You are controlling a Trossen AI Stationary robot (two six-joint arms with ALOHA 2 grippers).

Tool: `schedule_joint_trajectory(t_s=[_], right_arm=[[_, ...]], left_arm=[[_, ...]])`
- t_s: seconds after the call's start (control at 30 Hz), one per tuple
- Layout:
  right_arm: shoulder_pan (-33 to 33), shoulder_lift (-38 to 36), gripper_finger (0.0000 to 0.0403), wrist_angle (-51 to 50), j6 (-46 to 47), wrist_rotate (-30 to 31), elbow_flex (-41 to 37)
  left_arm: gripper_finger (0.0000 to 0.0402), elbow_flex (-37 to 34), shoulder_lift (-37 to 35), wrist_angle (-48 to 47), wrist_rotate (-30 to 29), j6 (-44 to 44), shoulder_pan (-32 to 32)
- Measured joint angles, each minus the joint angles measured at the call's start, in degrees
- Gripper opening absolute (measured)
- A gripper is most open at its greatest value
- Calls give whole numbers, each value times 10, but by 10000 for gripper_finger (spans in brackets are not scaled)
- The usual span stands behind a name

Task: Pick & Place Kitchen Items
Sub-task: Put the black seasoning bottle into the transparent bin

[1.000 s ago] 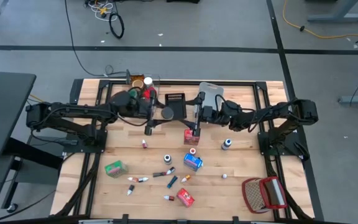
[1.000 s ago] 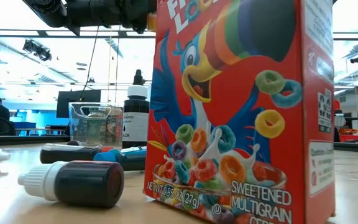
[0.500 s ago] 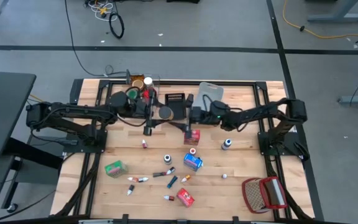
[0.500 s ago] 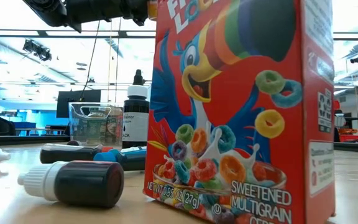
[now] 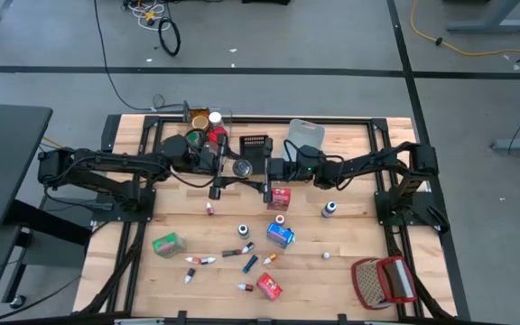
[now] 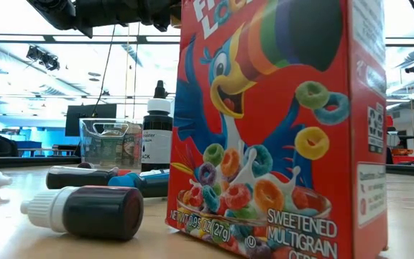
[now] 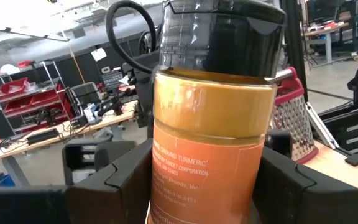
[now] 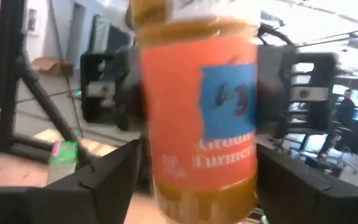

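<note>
A ground-turmeric jar (image 7: pixel 210 143), orange-labelled with a black lid (image 5: pixel 240 167), hangs upright over the table's far middle. My left gripper (image 5: pixel 231 170) is shut on it, reaching level from the table's left. My right gripper (image 5: pixel 262 171) reaches level from the table's right, and its fingers (image 8: pixel 107 180) stand on either side of the same jar (image 8: pixel 197 112). A red box (image 5: pixel 281 197) stands on the table just nearside of the right gripper. My left gripper pinches the jar's lower body (image 7: pixel 166 186) between its two fingers (image 7: pixel 120 183), which come level from the table's left. The jar stands upright in the hold, lid up, lifted clear of the table. My right gripper's fingers flank the jar's labelled body; whether they touch it I cannot tell.
Boxes, a small bottle (image 5: pixel 329 209) and tiny tubes lie scattered on the near half, among them a blue box (image 5: pixel 281 235), a green box (image 5: pixel 165 244) and a red cereal box (image 6: pixel 279 122). Bins (image 5: pixel 254 149) line the far edge. A wire basket (image 5: pixel 385 282) sits near right.
My right gripper has gone level toward the table's left, closing in on the jar that my left gripper holds, until its fingers stand around it. The left gripper and the jar have kept still.
</note>
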Motion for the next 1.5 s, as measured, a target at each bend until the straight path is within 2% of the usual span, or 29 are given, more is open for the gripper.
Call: schedule_joint_trajectory(t_s=[0.23, 0.33, 0.5, 0.63, 0.73, 0.87, 0.97, 1.17, 1.5], right_arm=[[-4, 0, 223, -6, -3, 5, 0], [-7, 0, 207, -12, -3, 4, 0], [-12, 0, 219, -31, -3, 3, 0], [-15, 0, 228, -47, -5, 21, 0], [-18, -2, 223, -79, -15, 60, 0], [-24, -2, 217, -130, -41, 130, 0], [-29, -3, 223, -178, -60, 176, 0], [-36, -3, 230, -256, -102, 271, 0], [-22, -3, 220, -253, -168, 297, 0]], left_arm=[[228, 0, 0, -12, -12, -12, 0], [228, 0, 0, -19, -16, -7, 0], [235, 0, 0, -31, -38, -6, 0], [267, 0, 0, -57, -70, 10, 0], [296, 0, 0, -92, -112, 12, 1], [324, 0, -9, -149, -199, 25, 0], [337, 0, -9, -182, -227, 32, 1], [348, 0, -14, -191, -240, 31, 0], [348, 0, -16, -215, -238, -7, 1]])
